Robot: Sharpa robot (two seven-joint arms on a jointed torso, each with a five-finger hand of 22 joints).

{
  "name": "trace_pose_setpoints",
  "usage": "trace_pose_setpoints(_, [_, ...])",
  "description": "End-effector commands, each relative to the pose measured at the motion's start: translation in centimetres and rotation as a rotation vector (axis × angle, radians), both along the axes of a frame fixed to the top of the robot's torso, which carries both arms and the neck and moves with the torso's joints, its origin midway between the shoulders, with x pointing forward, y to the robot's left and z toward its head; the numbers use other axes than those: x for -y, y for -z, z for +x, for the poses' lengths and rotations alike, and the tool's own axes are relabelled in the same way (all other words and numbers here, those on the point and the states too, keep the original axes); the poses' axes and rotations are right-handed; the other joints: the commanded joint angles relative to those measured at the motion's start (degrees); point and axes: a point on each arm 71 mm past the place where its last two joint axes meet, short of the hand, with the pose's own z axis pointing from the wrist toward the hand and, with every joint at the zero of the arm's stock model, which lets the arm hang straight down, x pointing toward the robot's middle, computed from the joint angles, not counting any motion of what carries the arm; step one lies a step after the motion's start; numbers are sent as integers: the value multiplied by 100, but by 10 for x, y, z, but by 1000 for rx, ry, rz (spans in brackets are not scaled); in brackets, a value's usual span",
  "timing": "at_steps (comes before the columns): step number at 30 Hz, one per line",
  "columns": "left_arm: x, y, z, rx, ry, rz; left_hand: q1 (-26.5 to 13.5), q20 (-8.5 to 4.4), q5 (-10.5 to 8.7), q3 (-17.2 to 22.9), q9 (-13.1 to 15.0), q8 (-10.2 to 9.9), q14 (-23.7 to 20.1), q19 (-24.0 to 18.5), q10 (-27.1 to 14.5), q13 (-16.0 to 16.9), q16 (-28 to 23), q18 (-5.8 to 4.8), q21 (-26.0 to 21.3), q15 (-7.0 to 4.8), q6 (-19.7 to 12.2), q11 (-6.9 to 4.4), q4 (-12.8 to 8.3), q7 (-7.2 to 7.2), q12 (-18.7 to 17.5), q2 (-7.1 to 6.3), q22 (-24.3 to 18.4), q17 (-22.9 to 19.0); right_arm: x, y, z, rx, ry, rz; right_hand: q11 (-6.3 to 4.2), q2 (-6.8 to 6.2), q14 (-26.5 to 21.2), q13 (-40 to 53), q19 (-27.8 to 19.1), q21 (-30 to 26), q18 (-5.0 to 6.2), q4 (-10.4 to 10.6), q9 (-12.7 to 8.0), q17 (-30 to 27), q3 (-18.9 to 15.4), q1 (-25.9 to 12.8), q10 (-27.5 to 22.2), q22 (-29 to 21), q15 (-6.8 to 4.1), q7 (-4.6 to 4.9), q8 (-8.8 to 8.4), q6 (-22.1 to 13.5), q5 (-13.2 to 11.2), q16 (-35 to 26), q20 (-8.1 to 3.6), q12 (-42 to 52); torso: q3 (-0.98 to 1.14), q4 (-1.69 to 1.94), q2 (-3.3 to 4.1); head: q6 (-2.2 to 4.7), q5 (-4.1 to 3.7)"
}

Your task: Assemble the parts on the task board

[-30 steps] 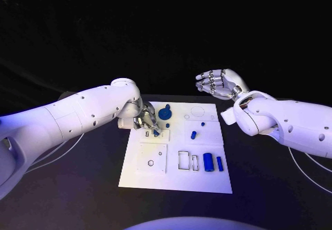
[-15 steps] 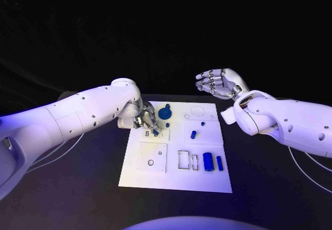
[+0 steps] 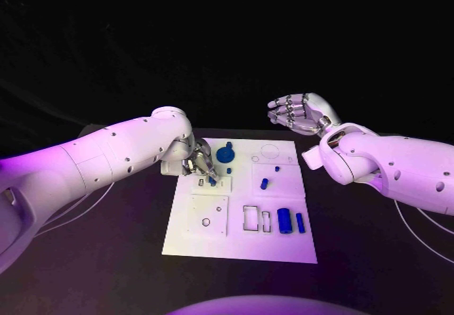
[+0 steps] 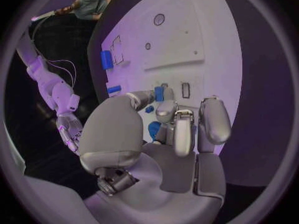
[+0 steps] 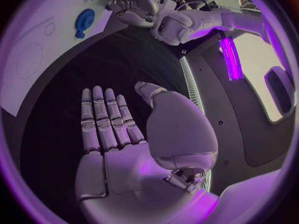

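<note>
Now left robot hand (image 3: 199, 164) on blue part (image 3: 214, 180)

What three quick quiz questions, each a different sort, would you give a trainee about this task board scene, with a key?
1. True or false: the right robot hand is holding a part.
2. Where does the left robot hand pinch its small blue part? A) over the far left area of the task board; B) over its near right corner; C) off the board, over the black table.
3. Fill in: the two blue cylinders lie side by side near the board's ___ edge.

Key: 1 false, its fingers are open and empty; 2 A; 3 right.
</note>
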Motion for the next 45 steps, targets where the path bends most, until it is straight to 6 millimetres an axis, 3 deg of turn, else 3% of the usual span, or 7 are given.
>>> trace_pose_setpoints(1, [0, 4, -2, -12, 20, 22, -19, 5, 13, 960, 11, 31, 585, 38, 24, 5, 33, -40, 35, -50, 177, 8, -986, -129, 30, 35, 4, 1430, -2, 0, -1, 0, -21, -1, 27, 34, -24, -5, -19, -31, -22, -26, -5, -5, -15, -4, -18, -5, 21, 468, -25, 7, 39, -30, 31, -34, 0, -3, 1, -2, 2])
trace_pose_setpoints(45, [4, 10, -7, 1, 50, 50, -28, -2, 16, 978, 6, 33, 592, 48, 40, 7, 43, -45, 49, -57, 197, -2, -1048, -139, 31, 8, 28, 1456, -1, 0, 0, 2, -23, -1, 33, 31, -18, -26, -22, -51, -28, -23, -16, -24, -40, -28, -13, -31, 27, 474, -34, 20, 52, -54, 31, -48, 4, -2, 3, -34, -6])
